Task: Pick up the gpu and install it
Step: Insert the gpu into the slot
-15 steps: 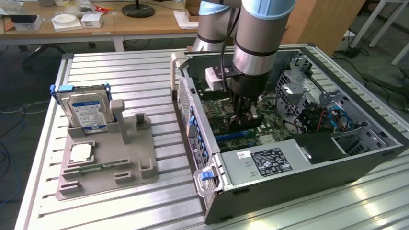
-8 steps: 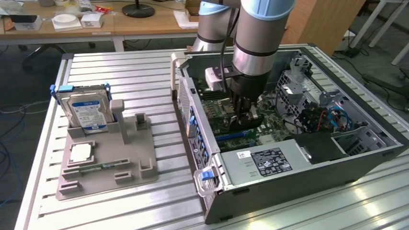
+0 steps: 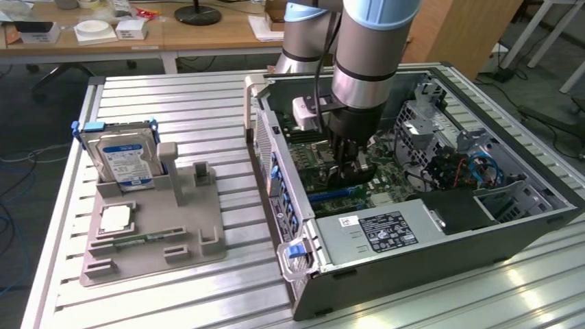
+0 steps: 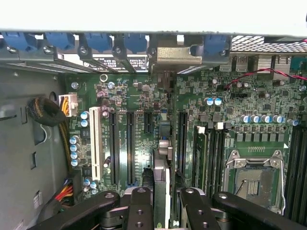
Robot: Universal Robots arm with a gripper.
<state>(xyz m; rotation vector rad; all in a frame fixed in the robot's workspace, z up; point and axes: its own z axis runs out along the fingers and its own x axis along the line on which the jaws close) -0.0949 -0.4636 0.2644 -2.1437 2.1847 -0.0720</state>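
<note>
One arm: a grey-and-blue Universal Robots arm reaches down into an open black and grey metal computer case, which lies on its side on a slatted aluminium table.
Claw: the black two-fingered gripper is set narrow, with one finger on each face of a card. In the exterior view the gripper hangs low over the green motherboard.
Task's thing: the gpu, a thin dark grey-black circuit card seen edge-on, stands upright between the fingers, just over the motherboard among the long black expansion slots.
Bracket end: a narrow metal bracket sits at the case's rear wall, beside the blue slot clips.
Whether seated: cannot tell.
Nearby on the board: a white slot, a silver processor socket.
Case, near end: a grey power supply with a black label.
Outside the case: a grey moulded parts holder on the exterior view's left carries a boxy hard drive with a blue-white label standing upright and a slim green memory stick lying flat.
</note>
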